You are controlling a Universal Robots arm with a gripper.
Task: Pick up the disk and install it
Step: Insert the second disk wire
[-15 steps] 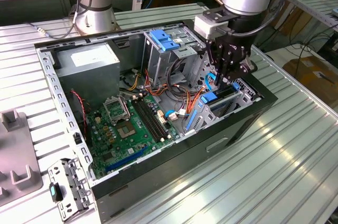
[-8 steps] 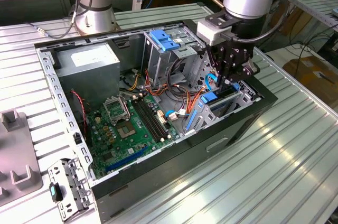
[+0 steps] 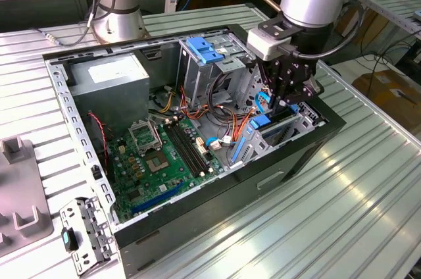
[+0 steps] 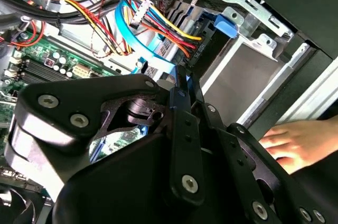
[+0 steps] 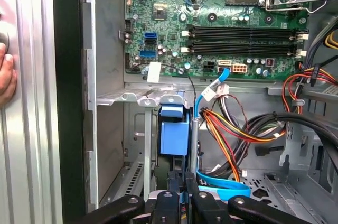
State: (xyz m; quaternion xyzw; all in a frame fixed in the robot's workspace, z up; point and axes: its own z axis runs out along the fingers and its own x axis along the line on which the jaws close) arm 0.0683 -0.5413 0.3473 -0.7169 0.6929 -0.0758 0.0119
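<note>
Metal table [image 3: 368, 180] holds the open case [image 3: 289, 154], where the gripper [image 3: 284, 98], clamped on the disk [image 5: 174, 137], should push it straight down into the bay [image 5: 138, 99].

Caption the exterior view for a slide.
End effector holds blue-railed disk at the open computer case's drive bay.

Tool [image 4: 182, 84] hung over the open computer case [image 4: 296, 2], black linkage in the foreground, its narrow fingers [image 4: 179, 102] close together. Beyond it: coloured wire bundle [image 4: 158, 20], flat blue cable [image 4: 132, 39], green motherboard [image 4: 47, 60]. A person's hand [image 4: 298, 142] rested beside the case.
</note>
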